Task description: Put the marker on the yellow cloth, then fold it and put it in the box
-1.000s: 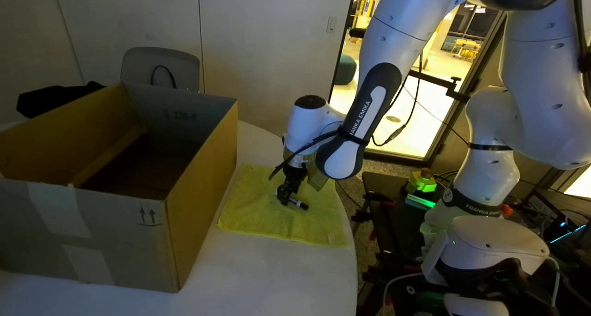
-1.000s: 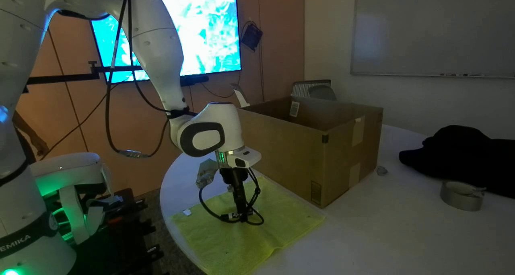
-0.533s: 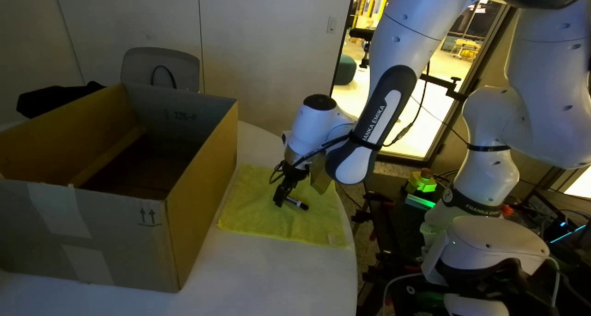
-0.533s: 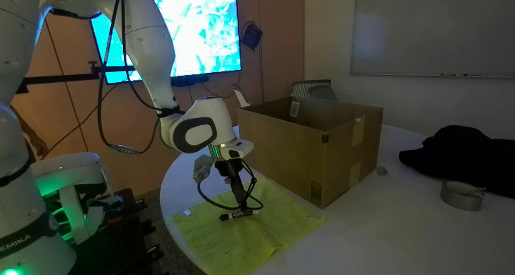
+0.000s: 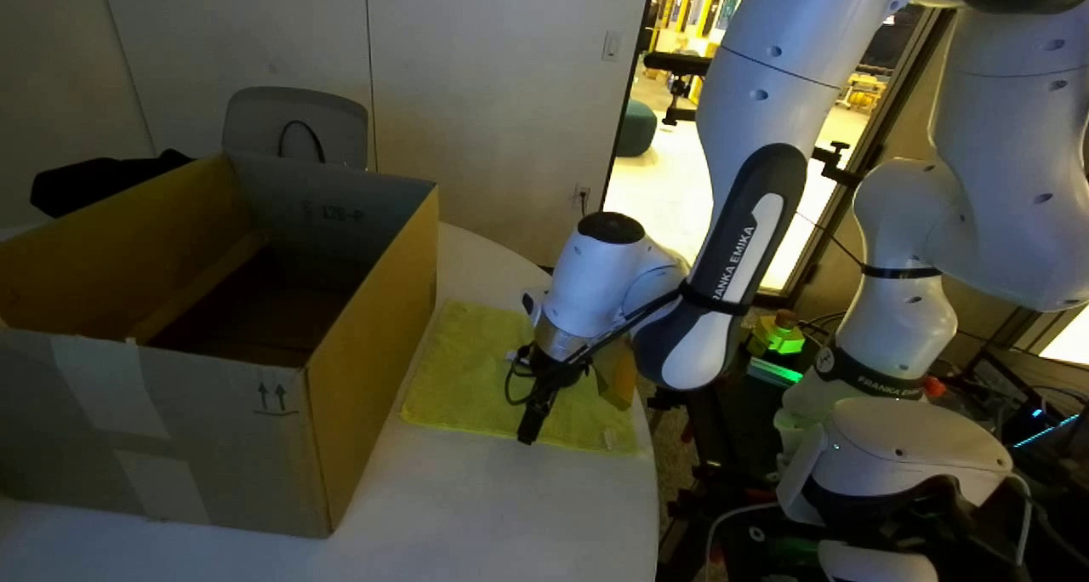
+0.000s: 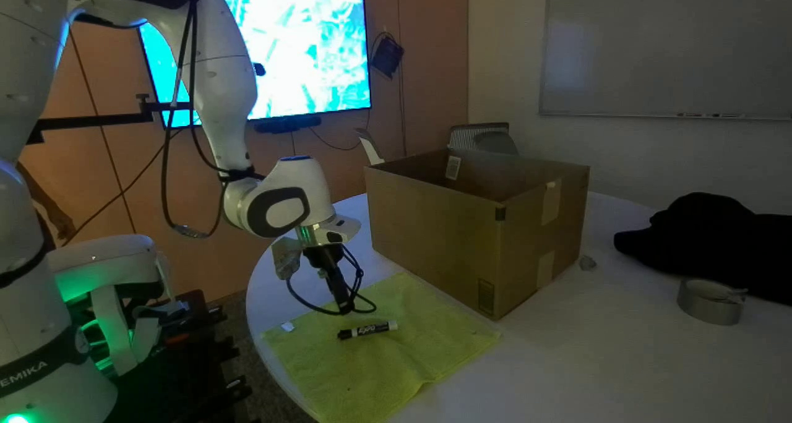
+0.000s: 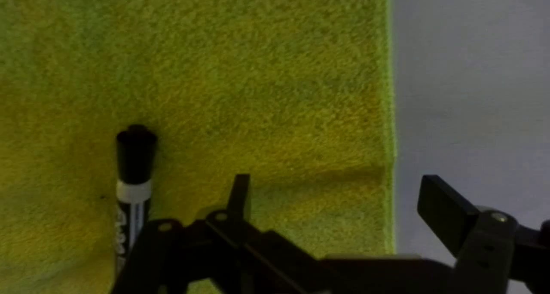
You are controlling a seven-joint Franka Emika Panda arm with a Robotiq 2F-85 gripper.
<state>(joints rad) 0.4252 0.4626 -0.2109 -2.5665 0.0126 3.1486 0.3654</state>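
Dim walls (image 6: 507, 70) hold one whiteboard (image 6: 668, 46) and one lit screen (image 6: 315, 52) in an exterior view; in an exterior view, one glazed opening (image 5: 630, 186). In both exterior views one round white table (image 6: 619, 373) bears one open-topped cardboard carton (image 6: 433, 231), its floor (image 5: 264, 310) visible in an exterior view. Just beside it, at seven o'clock in an exterior view, one fuzzy yellow cloth (image 6: 414, 355) lies spread out. The Robotiq gripper (image 7: 335, 186) has two fingers wide apart, cloth and table between them in the wrist view; whether the tips touch cloth I cannot tell. One tape roll (image 6: 705, 308) sits near four o'clock in an exterior view. One Expo marker (image 6: 367, 330) lies on the cloth, whole in an exterior view; in the wrist view, at the gripper's nine o'clock, apart from both fingers.
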